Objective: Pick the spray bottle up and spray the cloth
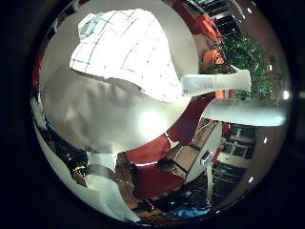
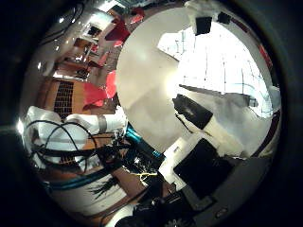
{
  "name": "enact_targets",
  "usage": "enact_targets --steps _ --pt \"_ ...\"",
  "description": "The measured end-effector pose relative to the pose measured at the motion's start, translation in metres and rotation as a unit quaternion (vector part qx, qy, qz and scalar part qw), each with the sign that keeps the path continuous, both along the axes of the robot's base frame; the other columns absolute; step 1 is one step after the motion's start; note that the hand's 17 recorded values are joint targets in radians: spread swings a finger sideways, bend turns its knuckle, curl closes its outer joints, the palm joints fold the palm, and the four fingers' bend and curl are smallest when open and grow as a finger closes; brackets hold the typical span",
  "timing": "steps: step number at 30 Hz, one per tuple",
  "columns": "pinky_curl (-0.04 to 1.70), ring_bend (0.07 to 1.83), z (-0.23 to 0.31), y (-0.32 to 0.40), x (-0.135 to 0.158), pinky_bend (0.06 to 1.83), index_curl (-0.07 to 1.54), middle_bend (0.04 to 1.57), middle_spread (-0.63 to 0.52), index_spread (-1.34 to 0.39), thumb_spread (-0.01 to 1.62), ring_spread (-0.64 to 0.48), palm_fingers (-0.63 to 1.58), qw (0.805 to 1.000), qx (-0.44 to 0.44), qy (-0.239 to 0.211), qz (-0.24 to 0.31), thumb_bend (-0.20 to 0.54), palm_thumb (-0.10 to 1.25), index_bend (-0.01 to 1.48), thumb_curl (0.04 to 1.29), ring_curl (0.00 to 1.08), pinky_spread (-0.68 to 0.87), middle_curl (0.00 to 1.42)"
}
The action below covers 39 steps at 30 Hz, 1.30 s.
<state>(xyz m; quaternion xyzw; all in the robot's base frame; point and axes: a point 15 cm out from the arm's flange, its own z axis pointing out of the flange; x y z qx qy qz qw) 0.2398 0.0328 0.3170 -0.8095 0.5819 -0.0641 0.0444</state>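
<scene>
Hand [image 2: 203,156] hovers above a round white table [image 1: 119,119], palm facing down at it; white and black fingers [image 2: 191,111] reach out fairly straight over the tabletop, apart and holding nothing. Cloth [image 1: 128,52], white with a thin dark grid pattern, lies spread flat on the table, one edge rumpled where it meets the bare surface. Spray bottle [image 1: 217,82] shows as a pale tube-like shape beside the table rim, in front of a green plant [image 1: 250,62]; its head and trigger are hard to make out. Red chairs [image 2: 97,92] stand on the floor around the table. Far fingertips are cut off by the view edge.
</scene>
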Motion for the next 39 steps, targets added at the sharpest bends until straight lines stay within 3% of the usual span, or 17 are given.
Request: enact_targets --steps 14,25,31,39 --pt "0.21 0.2 0.034 -0.133 -0.008 0.19 0.48 0.33 -0.07 -0.36 1.15 0.19 0.44 0.991 -0.033 -0.039 -0.127 -0.021 0.71 0.3 0.38 0.24 0.44 0.43" --pt "0.2 0.2 0.081 -0.2 -0.004 0.19 0.47 0.31 -0.07 -0.37 1.19 0.19 0.45 0.973 0.034 -0.104 -0.204 -0.024 0.64 0.26 0.33 0.23 0.43 0.43" --pt "0.23 0.27 0.101 -0.245 -0.003 0.24 0.41 0.27 -0.05 -0.31 1.19 0.19 0.39 0.943 0.108 -0.172 -0.264 -0.025 0.53 0.13 0.3 0.26 0.44 0.42" --pt "0.28 0.4 0.079 -0.3 -0.01 0.39 0.3 0.2 0.09 -0.22 1.17 0.21 0.23 0.879 0.239 -0.239 -0.335 -0.019 0.51 0.14 0.28 0.29 0.43 0.39"
